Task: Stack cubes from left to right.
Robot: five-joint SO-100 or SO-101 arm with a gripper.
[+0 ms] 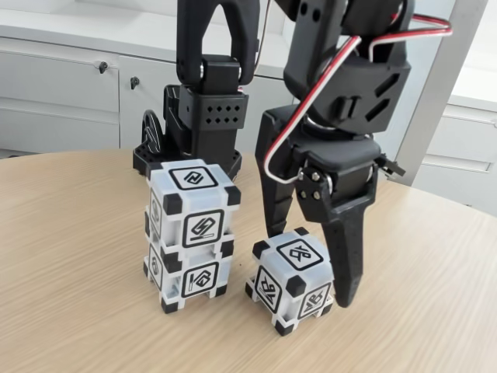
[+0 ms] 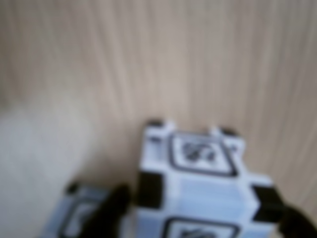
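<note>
Two cubes stacked (image 1: 189, 233) on wooden table (image 1: 70, 272), in front of arm base (image 1: 203, 116) in fixed view. Third cube (image 1: 291, 278) sits alone on table, just right of stack. Black gripper (image 1: 311, 268) lowered around third cube, fingers (image 1: 347, 249) spread wide, one each side; contact unclear. Wrist view blurred: third cube (image 2: 203, 178) between dark fingertips, stack top (image 2: 79, 218) at lower left.

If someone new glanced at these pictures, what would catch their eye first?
Probably the two-cube stack standing left of centre on the wooden table in the fixed view. Right beside it, the black gripper straddles a third cube, one finger on each side, jaws open.
</note>
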